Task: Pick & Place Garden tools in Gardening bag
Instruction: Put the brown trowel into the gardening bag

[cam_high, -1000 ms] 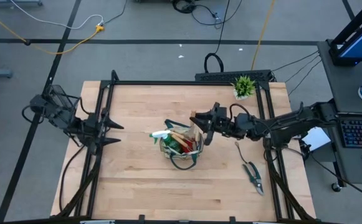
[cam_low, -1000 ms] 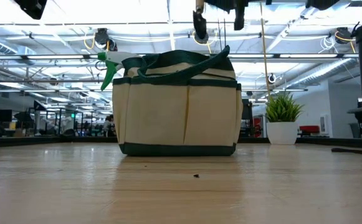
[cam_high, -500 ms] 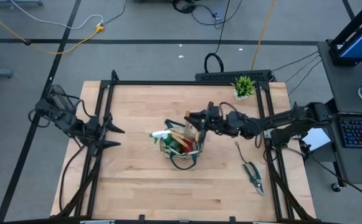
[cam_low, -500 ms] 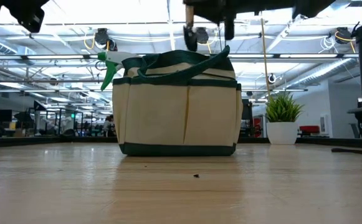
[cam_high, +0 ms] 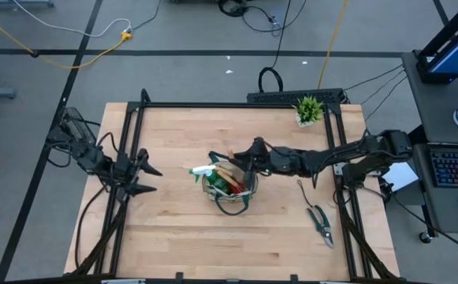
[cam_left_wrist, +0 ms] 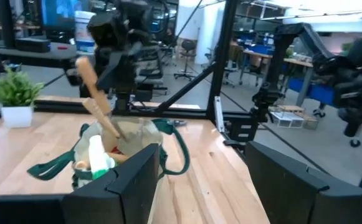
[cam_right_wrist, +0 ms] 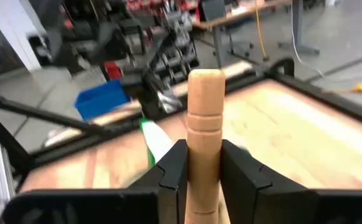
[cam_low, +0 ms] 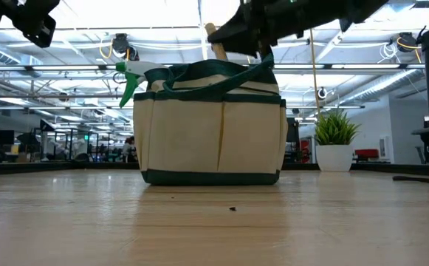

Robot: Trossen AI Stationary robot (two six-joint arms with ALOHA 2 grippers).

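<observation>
Right gripper [cam_right_wrist: 204, 177], extended from the table's right side, hangs over the bag [cam_high: 229, 186] with both fingers [cam_right_wrist: 173, 168] pressed to the wooden handle [cam_right_wrist: 204, 124] of a tool, clamped on it. From the gripper the handle's long axis runs steeply down into the bag's open mouth; in the left wrist view it leans [cam_left_wrist: 96, 93] rather than standing upright, its lower end already among the bag's contents. The bag sits at mid-table, directly under this gripper, with the spray bottle [cam_high: 202, 170] jutting over its rim on the left arm's side. Left gripper [cam_high: 151, 177] waits near the table's left edge, fingers apart and empty, well apart from the bag. Shears [cam_high: 320, 221] lie on the table to the right of the bag, nearer the right arm, which is probably the one to fetch them.
</observation>
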